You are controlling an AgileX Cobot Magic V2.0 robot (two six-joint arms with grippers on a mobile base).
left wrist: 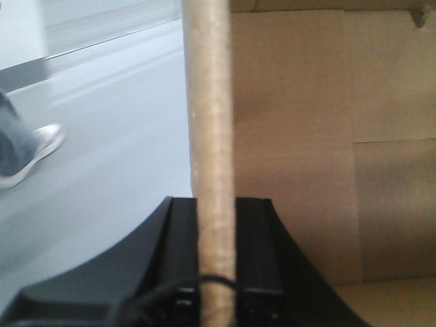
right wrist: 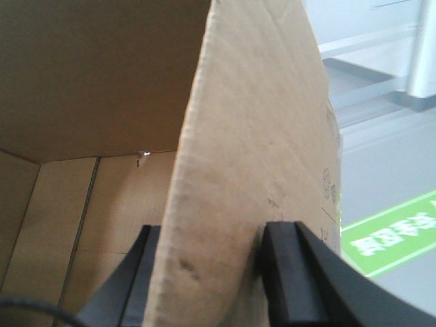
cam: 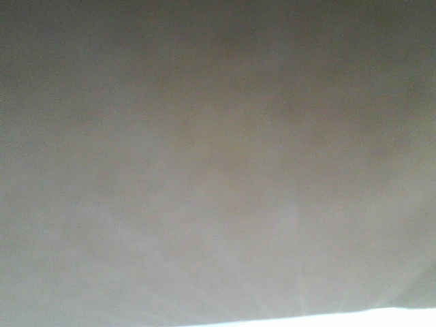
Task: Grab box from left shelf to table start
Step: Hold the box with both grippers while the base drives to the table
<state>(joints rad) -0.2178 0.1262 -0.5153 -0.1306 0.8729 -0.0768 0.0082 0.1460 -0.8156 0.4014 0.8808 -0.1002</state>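
finding: the box [left wrist: 293, 136] is held by two opposite walls, its open inside facing both wrist views. the left gripper [left wrist: 216, 204] is closed on a wall edge, seen end-on as a pale strip running up between the black fingers [left wrist: 255, 245]. the right gripper [right wrist: 212, 231] is clamped across the other wall, one finger inside and one outside. each bite is on a single thickness of cardboard.

step in hand, as judged: carrying the box toward the table. advice: keep both wrists level and moving together, so the walls are neither pulled apart nor bowed. hold the clamp firm, avoid twisting, lower slowly, and let go only once the base is borne.

not verifiable: the front view is filled by a blurred grey-brown surface [cam: 218, 163], probably the box close to the lens, and gives no guidance. neither the left shelf nor the table appears in any view. the box's base is out of sight, so whether it hangs free or rests on something cannot be told. beyond it lie grey floor [left wrist: 102, 136], a shoe [left wrist: 27, 153] at the frame edge, and a green floor marking [right wrist: 395, 235].
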